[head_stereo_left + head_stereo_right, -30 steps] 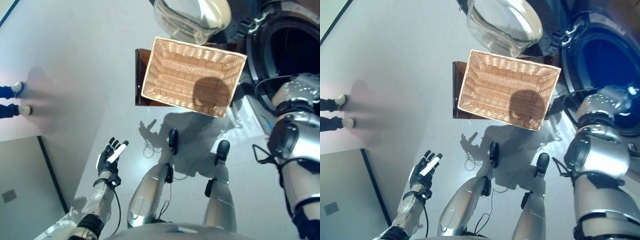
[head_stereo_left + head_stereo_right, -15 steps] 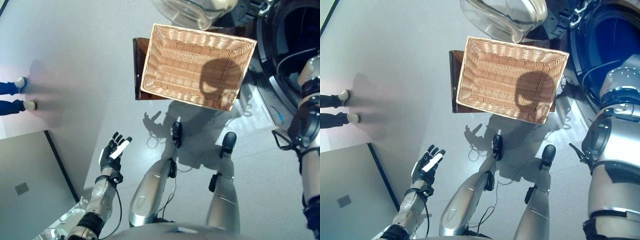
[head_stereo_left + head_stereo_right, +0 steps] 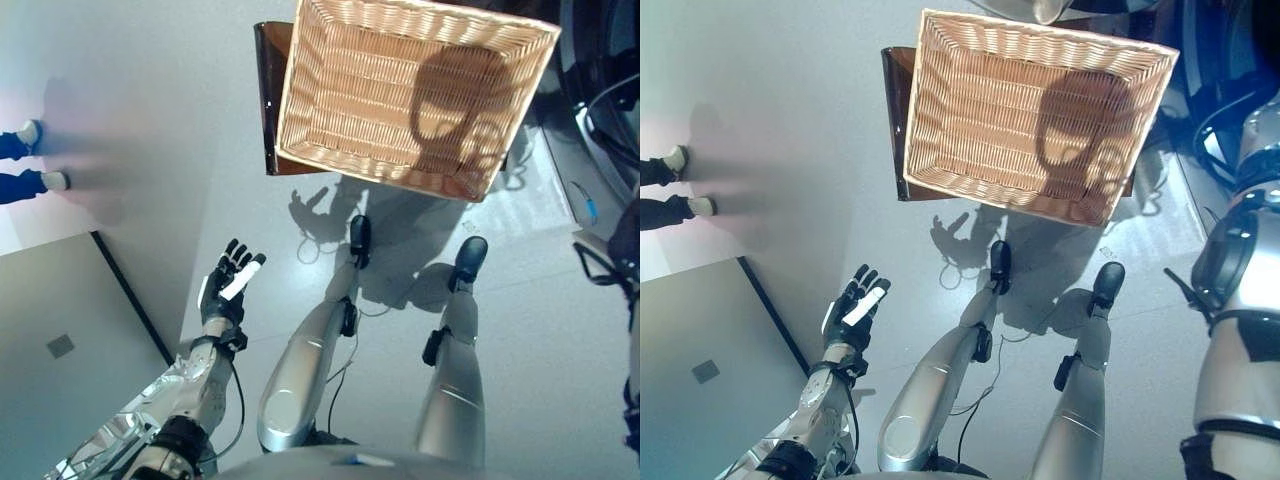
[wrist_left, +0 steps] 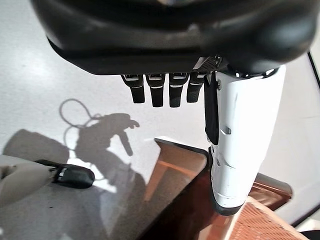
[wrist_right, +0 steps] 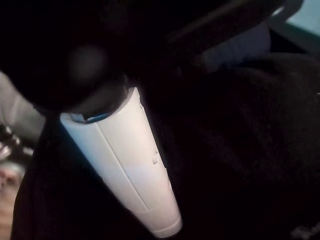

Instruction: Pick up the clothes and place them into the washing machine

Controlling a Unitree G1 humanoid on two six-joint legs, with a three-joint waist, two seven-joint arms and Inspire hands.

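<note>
A dark cloth (image 5: 240, 150) fills the right wrist view, with my right hand's white-covered thumb (image 5: 125, 165) lying straight against it. The rest of that hand is hidden in the dark, and the eye views show only its arm leaving at the right edge by the washing machine (image 3: 605, 70). My left hand (image 3: 225, 293) hangs low at the left over the floor, open, its fingers straight and holding nothing. The wicker basket (image 3: 400, 90) has no clothes in it.
The basket rests on a dark brown stand (image 3: 268, 100), whose corner (image 4: 185, 195) also shows past my left hand. A person's feet (image 3: 30, 160) stand at the far left. A lighter floor panel (image 3: 70, 330) with a dark edge lies at the lower left.
The whole picture has shifted, so the camera moved: basket and washing machine now sit higher and farther right. My right arm shows less at the right edge. The left hand keeps its open pose.
</note>
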